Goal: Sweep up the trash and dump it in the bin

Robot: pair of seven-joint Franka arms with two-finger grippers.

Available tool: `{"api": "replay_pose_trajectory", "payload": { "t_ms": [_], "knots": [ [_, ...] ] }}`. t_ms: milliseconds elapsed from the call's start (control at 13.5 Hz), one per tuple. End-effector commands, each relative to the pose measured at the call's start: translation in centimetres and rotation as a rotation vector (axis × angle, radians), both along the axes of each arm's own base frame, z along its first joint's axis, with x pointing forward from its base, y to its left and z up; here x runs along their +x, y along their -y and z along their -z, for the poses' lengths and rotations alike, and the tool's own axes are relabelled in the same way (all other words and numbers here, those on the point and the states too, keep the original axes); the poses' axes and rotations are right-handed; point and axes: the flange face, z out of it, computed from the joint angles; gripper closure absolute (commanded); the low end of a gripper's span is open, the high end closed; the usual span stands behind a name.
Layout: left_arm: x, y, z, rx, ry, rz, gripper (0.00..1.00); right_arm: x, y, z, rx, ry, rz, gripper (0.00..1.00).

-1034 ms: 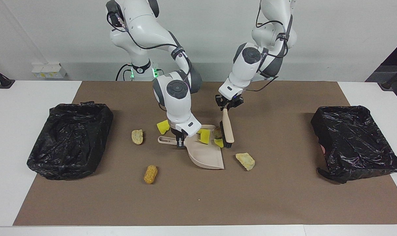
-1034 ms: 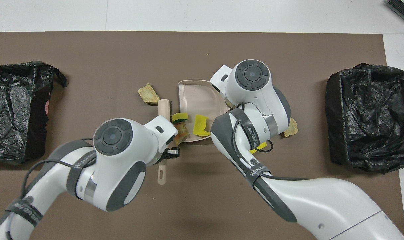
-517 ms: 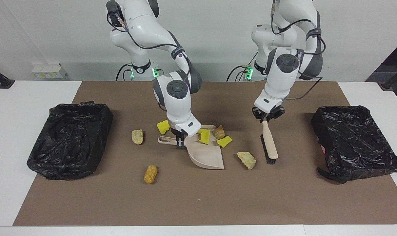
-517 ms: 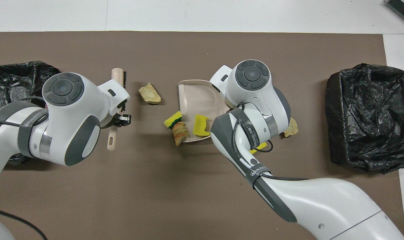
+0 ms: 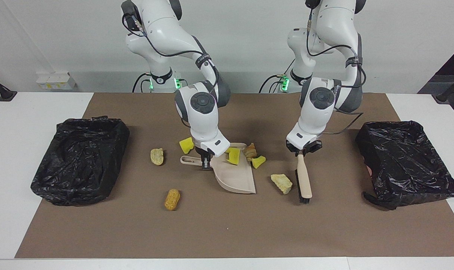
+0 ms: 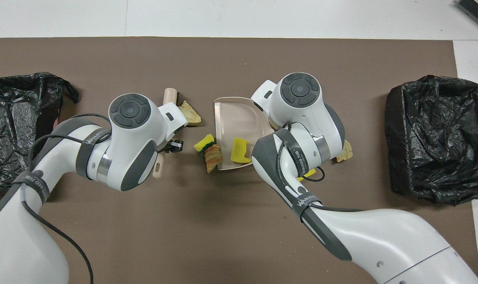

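You are in the sweeping step, and nothing has gone to a bin yet. Your left pincer [image 5: 302, 151] is clenched on the handle of the beige wooden brush with black bristles [image 5: 304, 180]. The brush's long axis runs away from the robots, handle end up in the pincer and head slanting down to the brown mat on the desk [image 5: 324, 225]. Its bristles face the pale crusty lump [image 5: 282, 183] just beside them, though whether they touch it is hard to tell. Your right pincer [image 5: 205, 160] is grasping the handle of the beige plastic dustpan [image 5: 236, 179] and pins it flat. The handle points toward the right arm's end, and the straight open lip faces the brush. One bright yellow foam chunk [image 5: 233, 155] lies in the pan. A brown flaky lump [image 5: 250, 150] and a second yellow chunk [image 5: 258, 161] sit at the lip. Another yellow chunk [image 5: 186, 145], a beige lump [image 5: 157, 156] and an orange-brown nugget [image 5: 172, 199] lie loose toward the right arm's end, near one black bag-lined bin [image 5: 80, 157]. Next, I judge, drag the brush sideways toward the lip, keeping the bristles low and the pan steady.
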Motion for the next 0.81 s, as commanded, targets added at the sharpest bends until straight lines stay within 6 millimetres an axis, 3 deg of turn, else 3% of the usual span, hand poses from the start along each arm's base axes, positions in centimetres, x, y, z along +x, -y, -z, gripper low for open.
{"api": "replay_pose_trajectory", "payload": {
  "t_ms": [0, 443, 739],
  "knots": [
    [-3.6, 3.5, -0.7, -0.045, -0.017, -0.053, 1.00, -0.6, 0.3, -0.2, 0.003, -0.008, -0.030, 1.00],
    [-6.6, 9.5, -1.8, -0.221, -0.065, -0.157, 1.00, -0.9, 0.1, -0.3, 0.002, -0.010, -0.030, 1.00],
    [-6.2, 9.1, -4.4, -0.290, -0.077, -0.268, 1.00, -0.8, 0.5, -0.3, 0.002, -0.011, -0.036, 1.00]
  ]
}}
